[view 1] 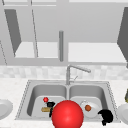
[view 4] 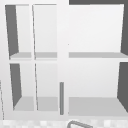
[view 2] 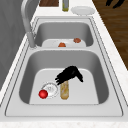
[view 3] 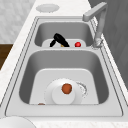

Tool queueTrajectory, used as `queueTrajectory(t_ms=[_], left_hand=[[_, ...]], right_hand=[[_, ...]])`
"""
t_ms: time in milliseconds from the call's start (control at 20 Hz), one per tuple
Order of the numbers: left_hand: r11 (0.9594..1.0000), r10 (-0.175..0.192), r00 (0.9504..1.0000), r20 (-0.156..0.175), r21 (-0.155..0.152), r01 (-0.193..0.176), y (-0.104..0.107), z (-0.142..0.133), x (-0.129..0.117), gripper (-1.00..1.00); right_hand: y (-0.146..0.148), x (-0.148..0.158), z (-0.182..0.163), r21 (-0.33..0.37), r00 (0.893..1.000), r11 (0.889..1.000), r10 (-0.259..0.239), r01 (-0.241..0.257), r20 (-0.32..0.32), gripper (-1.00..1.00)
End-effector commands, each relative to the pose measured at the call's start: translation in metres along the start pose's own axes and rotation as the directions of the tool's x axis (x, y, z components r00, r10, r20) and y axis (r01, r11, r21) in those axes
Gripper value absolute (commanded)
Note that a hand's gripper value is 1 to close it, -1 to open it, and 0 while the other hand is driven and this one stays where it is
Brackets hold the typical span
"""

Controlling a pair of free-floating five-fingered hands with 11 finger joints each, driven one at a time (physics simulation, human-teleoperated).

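My left hand (view 1: 51, 105) is down in the left basin (view 1: 35, 92), over one end of a tan bread roll (view 2: 64, 90) that lies on the basin floor. Its fingers (view 2: 58, 78) curl down one side of the roll and its thumb down the other; the right side view shows the hand (view 3: 58, 39) arched over it. A small red ball (view 2: 43, 94) rests beside the drain (view 2: 50, 88). My right hand (view 1: 106, 116) hangs with relaxed fingers over the sink's front right corner, holding nothing, and appears as the right hand (view 2: 115, 3) beyond the counter.
A white plate (view 3: 56, 98) in the right basin carries a brown-orange ball (view 3: 66, 88). A large red sphere (view 1: 67, 114) blocks part of the front view. Plates (view 1: 3, 107) (view 1: 123, 112) lie on the counter on both sides, with a bottle (view 2: 65, 5). The faucet (view 1: 68, 72) rises behind the divider.
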Motion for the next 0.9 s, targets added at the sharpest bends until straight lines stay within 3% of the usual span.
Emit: queueTrajectory(t_ms=[0,250,350,700,750,800,850], left_hand=[[0.9999,-0.007,1.0000,-0.007,-0.010,0.007,-0.023,0.001,-0.020,-1.00],[0.9995,0.026,0.9995,0.015,-0.016,-0.026,-0.056,0.008,-0.044,-1.00],[0.9989,-0.045,0.9986,0.029,-0.011,0.046,-0.063,0.013,-0.049,-1.00],[0.9989,-0.032,0.9985,0.044,0.036,0.030,-0.049,0.021,-0.042,-1.00],[0.9992,-0.019,0.9983,0.056,0.036,0.017,-0.040,0.022,-0.042,-1.00],[0.9987,0.030,0.9971,0.070,0.039,-0.033,-0.028,0.024,-0.047,-1.00],[0.9972,0.052,0.9962,0.070,0.049,-0.056,-0.024,0.024,-0.049,-1.00]], right_hand=[[0.000,0.000,0.000,0.000,1.000,1.000,0.000,0.000,0.000,0.00],[0.000,0.000,0.000,0.000,1.000,1.000,0.000,0.000,0.000,0.00],[0.000,0.000,0.000,0.000,1.000,1.000,0.000,0.000,0.000,0.00],[0.000,0.000,0.000,0.000,1.000,1.000,0.000,0.000,0.000,0.00],[0.000,0.000,0.000,0.000,1.000,1.000,0.000,0.000,0.000,0.00],[0.000,0.000,0.000,0.000,1.000,1.000,0.000,0.000,0.000,0.00],[0.000,0.000,0.000,0.000,1.000,1.000,0.000,0.000,0.000,0.00]])
